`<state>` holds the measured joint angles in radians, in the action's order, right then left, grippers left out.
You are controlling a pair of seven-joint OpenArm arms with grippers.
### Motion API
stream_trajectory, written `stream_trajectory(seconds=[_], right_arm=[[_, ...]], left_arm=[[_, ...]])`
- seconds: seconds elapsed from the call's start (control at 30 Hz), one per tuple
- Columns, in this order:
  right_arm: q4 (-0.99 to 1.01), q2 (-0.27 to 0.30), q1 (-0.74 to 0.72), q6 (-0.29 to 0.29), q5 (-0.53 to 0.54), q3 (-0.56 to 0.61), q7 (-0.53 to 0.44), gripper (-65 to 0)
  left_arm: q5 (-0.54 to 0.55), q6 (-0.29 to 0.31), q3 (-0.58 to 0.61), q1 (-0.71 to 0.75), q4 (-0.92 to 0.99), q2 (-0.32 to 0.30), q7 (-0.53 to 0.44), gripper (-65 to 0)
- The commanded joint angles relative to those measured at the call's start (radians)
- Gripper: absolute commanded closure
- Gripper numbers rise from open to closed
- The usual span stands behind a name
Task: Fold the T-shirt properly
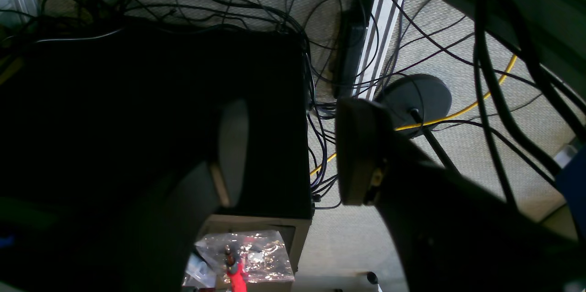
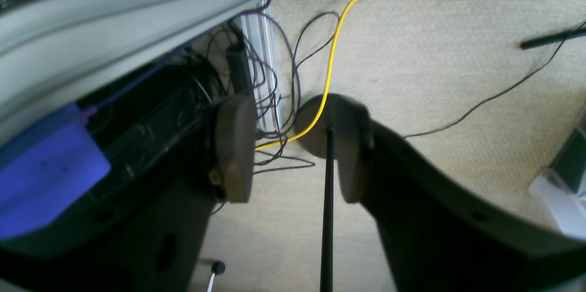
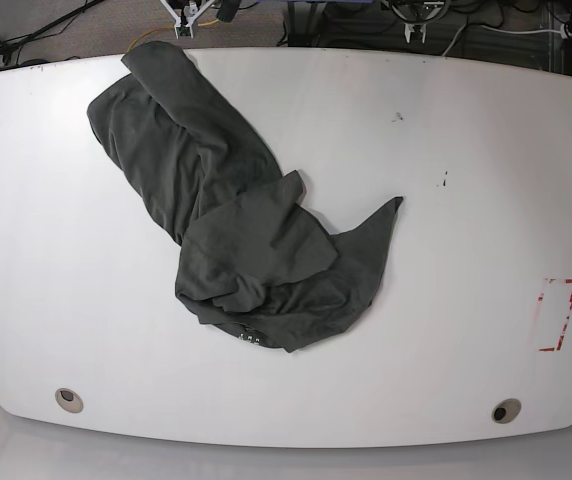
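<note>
T-shirt (image 3: pixel 251 240) crumpled on tabletop (image 3: pixel 466 180). Left end effector (image 1: pixel 293 152) and right end effector (image 2: pixel 297 148) parted, empty, over floor.

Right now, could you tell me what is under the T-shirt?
The crumpled T-shirt lies on the white table, which shows almost all round it. Whether anything sits beneath the folds cannot be seen.

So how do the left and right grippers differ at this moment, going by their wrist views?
The left gripper hangs beside a dark box, tangled black cables and a yellow cable behind it; the right gripper hangs over mostly bare carpet, with a thin black rod between its fingers in the picture. Left's fingers look dimmer, right's better lit. Both are open, hold nothing, and are off the table, away from the crumpled T-shirt.
</note>
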<state>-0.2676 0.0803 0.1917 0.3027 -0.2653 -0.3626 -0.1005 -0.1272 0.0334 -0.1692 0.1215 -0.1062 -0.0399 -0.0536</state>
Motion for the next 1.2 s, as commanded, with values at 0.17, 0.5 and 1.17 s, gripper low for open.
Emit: stream_trajectory(seconds=[0.17,0.5,1.17], right_arm=[[0.004,-0.004,-0.013,0.003,0.001,0.0,-0.002,-26.8],[-0.003,-0.004,-0.019,0.003,0.001,0.0,-0.002,-26.6],[-0.161,-0.001,0.078,0.002,0.007,-0.002,0.008,-26.3]], left_arm=[[-0.001,0.001,0.001,0.0,-0.005,0.002,-0.025,-28.1],[-0.002,0.0,0.003,0.002,-0.008,0.001,-0.052,-28.1],[0.002,0.0,-0.002,0.088,-0.011,0.004,-0.265,-27.6]])
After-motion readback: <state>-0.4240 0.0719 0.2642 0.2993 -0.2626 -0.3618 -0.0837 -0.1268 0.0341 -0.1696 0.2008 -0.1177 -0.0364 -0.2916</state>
